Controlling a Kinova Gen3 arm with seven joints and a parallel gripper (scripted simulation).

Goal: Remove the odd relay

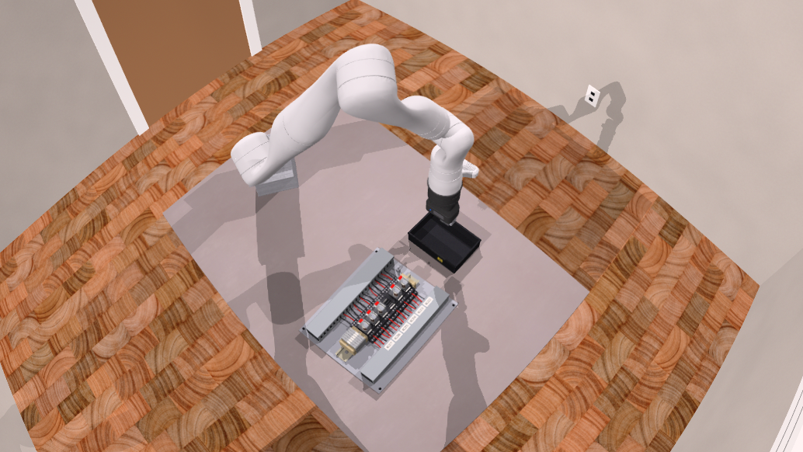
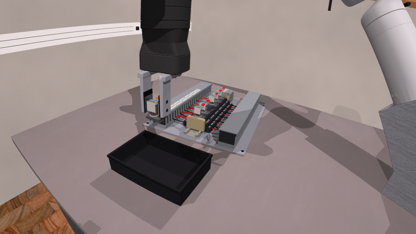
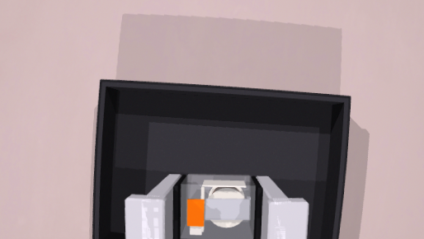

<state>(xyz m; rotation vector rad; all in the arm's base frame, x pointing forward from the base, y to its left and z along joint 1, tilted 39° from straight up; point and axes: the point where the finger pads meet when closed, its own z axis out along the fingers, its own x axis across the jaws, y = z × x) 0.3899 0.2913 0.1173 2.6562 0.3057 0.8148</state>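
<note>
My gripper [image 1: 447,217] [image 2: 154,113] [image 3: 218,200] is shut on the relay [image 2: 151,106] [image 3: 226,206], whose button [image 3: 195,212] is orange. It holds the relay upright in the air over the black parts tray [image 1: 435,255] [image 2: 145,178] [image 3: 223,89], above the tray's inside and near its middle. The relay is clear of the tray floor. The grey relay panel [image 1: 375,383] [image 2: 232,148] lies flat on the table beside the tray. Several relays [image 1: 382,307] [image 2: 199,109] with red buttons stand in a row on it.
Two grey wire ducts [image 1: 348,297] [image 2: 239,116] run along the panel's sides, and a beige block [image 2: 195,123] stands at its near end. The arm's base [image 1: 276,180] [image 2: 400,150] stands at the back of the grey table, which sits on a wooden floor.
</note>
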